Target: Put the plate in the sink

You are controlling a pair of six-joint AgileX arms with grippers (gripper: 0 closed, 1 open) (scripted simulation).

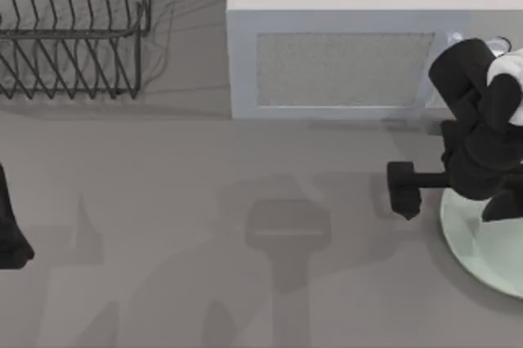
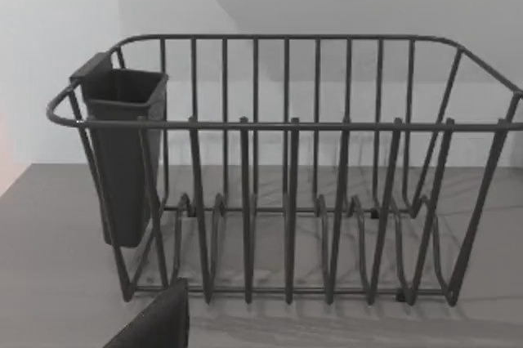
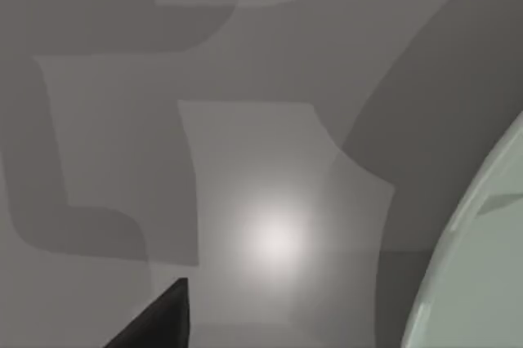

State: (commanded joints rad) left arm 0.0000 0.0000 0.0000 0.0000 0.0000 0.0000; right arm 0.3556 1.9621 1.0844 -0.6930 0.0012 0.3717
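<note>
The plate [image 1: 482, 250], pale mint green and glossy, lies flat on the grey table [image 1: 163, 225] at the right edge of the top view, partly cut off by the frame. In the right wrist view you see its curved rim [image 3: 482, 242] against the bare tabletop, with a soft highlight and blocky shadows on the surface beside it.

Your right arm [image 1: 482, 136] hangs over the plate's upper left part, dark and bulky, hiding some of the rim. A black part of it juts out toward the left, just off the plate's edge. You cannot tell from these views whether the right gripper's fingers are apart or together, nor whether they have hold of anything. One dark tip shows low in the right wrist view.

Just behind the arm stands the grey microwave [image 1: 343, 62], its window facing the table front.

Your left arm [image 1: 10, 229] sits at the far left edge, well apart from the plate. Its wrist camera looks at the black wire dish rack [image 2: 286, 176], which stands in the table's upper left corner with a dark cutlery cup [image 2: 122, 152] hung on one end. The left gripper's state cannot be told either.
</note>
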